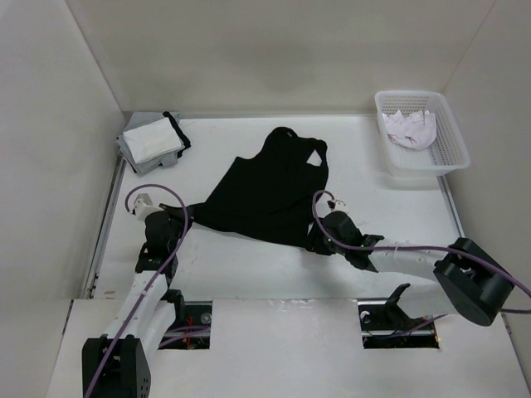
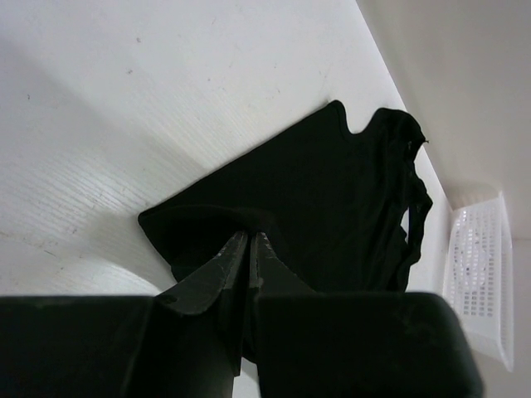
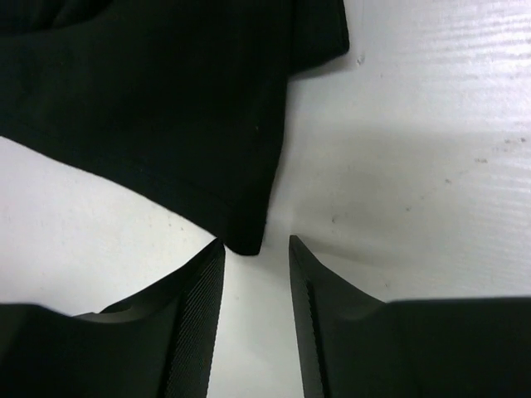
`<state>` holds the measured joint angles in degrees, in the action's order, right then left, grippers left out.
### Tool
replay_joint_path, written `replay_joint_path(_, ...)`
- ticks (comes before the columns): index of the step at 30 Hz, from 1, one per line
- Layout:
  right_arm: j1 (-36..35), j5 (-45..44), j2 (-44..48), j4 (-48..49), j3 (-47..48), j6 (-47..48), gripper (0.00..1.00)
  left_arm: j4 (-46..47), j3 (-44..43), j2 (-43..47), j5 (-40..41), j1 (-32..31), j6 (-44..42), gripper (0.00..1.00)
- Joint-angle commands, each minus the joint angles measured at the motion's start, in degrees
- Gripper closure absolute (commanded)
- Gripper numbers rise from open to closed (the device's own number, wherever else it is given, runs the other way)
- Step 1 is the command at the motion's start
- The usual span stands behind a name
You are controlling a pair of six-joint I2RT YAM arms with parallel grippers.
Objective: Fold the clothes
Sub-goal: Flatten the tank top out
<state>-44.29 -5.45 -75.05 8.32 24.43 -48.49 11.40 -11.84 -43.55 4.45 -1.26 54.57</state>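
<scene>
The clothes (image 1: 267, 195), a black tank top, lie spread on the white table with the straps toward the back. My left gripper (image 1: 191, 217) is at the near left corner of the hem. In the left wrist view its fingers (image 2: 217, 274) are pressed together on a raised fold of the black fabric (image 2: 332, 191). My right gripper (image 1: 319, 240) is at the near right corner. In the right wrist view it (image 3: 255, 243) stands open, and the corner of the clothes (image 3: 166, 99) lies flat on the table just ahead of the tips, not gripped.
A grey-and-white stack of garments (image 1: 152, 141) lies at the back left. A white basket (image 1: 452, 157) holding a white garment (image 1: 411, 128) stands at the back right; its wall (image 2: 477, 274) also shows in the left wrist view. Walls enclose the table.
</scene>
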Motion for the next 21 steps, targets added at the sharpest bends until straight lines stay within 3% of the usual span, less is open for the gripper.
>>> replay_joint_path(1,-0.2,-2.3,-1.9,2.7,1.7,-1.3,0.61,2.9,1.3,1.0,-0.7,-0.4,-0.7,0.98)
replay_joint_path(11,0.0,-0.7,-5.0,3.0,2.5,-2.6,0.77,3.5,1.3,0.9,-0.8,-0.5,-0.5,0.97)
replay_joint_path(14,0.4,1.5,-5.5,4.9,2.1,-2.7,0.84,3.5,1.2,1.1,-0.8,-0.5,-0.5,0.97)
replay_joint_path(16,0.9,2.5,-5.9,6.3,1.9,-2.9,0.94,3.3,1.1,1.4,-0.8,-0.5,-0.3,0.97)
replay_joint_path(19,1.0,1.6,-3.0,6.0,1.6,-3.2,1.0,2.6,0.6,2.6,-1.0,-0.5,0.0,0.98)
replay_joint_path(21,0.7,0.5,4.4,3.2,1.6,-2.8,1.0,1.3,-1.1,4.2,-1.8,-0.6,0.5,0.98)
